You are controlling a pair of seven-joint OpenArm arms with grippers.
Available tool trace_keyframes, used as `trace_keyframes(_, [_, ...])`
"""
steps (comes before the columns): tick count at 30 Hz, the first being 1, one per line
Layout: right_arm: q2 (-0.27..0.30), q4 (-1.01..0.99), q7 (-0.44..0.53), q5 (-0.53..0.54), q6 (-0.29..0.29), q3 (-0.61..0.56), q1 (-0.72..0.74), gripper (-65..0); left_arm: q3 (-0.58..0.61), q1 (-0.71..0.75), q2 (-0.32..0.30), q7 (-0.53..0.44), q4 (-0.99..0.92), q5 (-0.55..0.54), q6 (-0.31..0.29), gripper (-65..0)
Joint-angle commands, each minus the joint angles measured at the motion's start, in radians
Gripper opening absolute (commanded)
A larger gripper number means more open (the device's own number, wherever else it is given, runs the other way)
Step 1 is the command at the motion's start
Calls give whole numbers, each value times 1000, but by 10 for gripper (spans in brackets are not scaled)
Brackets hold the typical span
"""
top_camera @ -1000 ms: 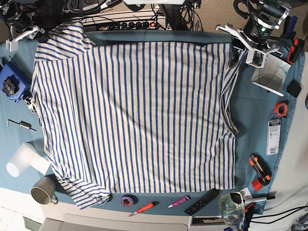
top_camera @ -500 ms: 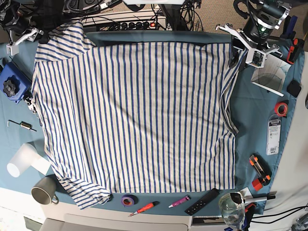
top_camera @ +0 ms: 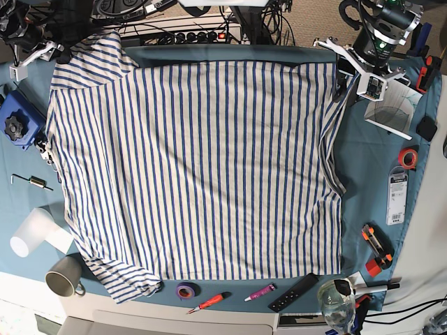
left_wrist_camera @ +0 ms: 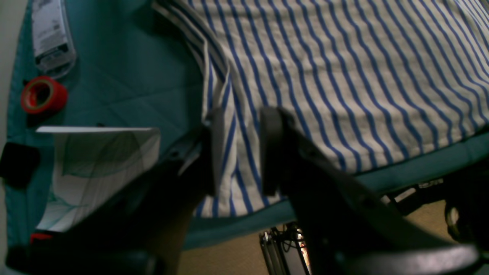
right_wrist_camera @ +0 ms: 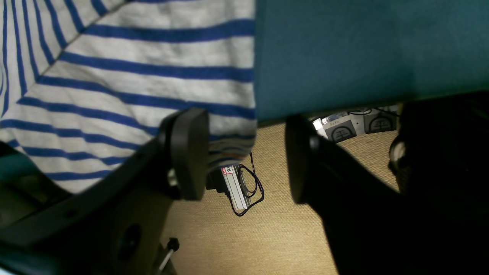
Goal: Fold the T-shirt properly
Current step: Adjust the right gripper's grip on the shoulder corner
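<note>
Left wrist view: the left gripper (left_wrist_camera: 237,151) is open over the T-shirt (left_wrist_camera: 344,76) corner at frame centre, holding nothing. The right gripper (right_wrist_camera: 244,152) is hanging spread apart, holding nothing, beside the shirt edge.

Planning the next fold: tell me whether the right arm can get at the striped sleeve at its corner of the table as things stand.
Probably yes. The right gripper is open beside the T-shirt sleeve edge at the table's rim, holding nothing. Nothing lies between its fingers and the cloth.
</note>
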Motion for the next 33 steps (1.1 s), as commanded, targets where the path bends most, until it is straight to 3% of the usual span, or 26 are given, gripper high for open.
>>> trace_keyframes(1, [-35,-8,54,-47,31,-74,39,-361,-1,8,-6,-14,16,-10,-8,-461])
trace_keyframes(4, [-35,-8,53,-31,31,-74,39,-361,-2,8,-5,-14,16,-6,-32,-367])
trace_keyframes(6, [-35,-8,43,-20,31,-74,39,-361,-1,8,-5,19,16,-7,-32,-343])
trace_keyframes(10, [-35,-8,34,-13,31,-74,39,-361,-2,8,-5,111,-5,-37,-32,-343])
trace_keyframes(14, [-35,-8,34,-13,31,-74,39,-361,-2,-21,-5,106,-119,-52,2,-343])
trace_keyframes(20, [-34,-8,34,-13,31,-74,39,-361,-2,-106,-5,122,-303,-52,-6,-343])
trace_keyframes(31, [-35,-8,32,18,31,-74,39,-361,-1,-158,-5,134,-420,-22,31,-346])
trace_keyframes(33, [-34,-8,32,55,32,-74,39,-361,-1,-158,-5,158,-444,-39,27,-396])
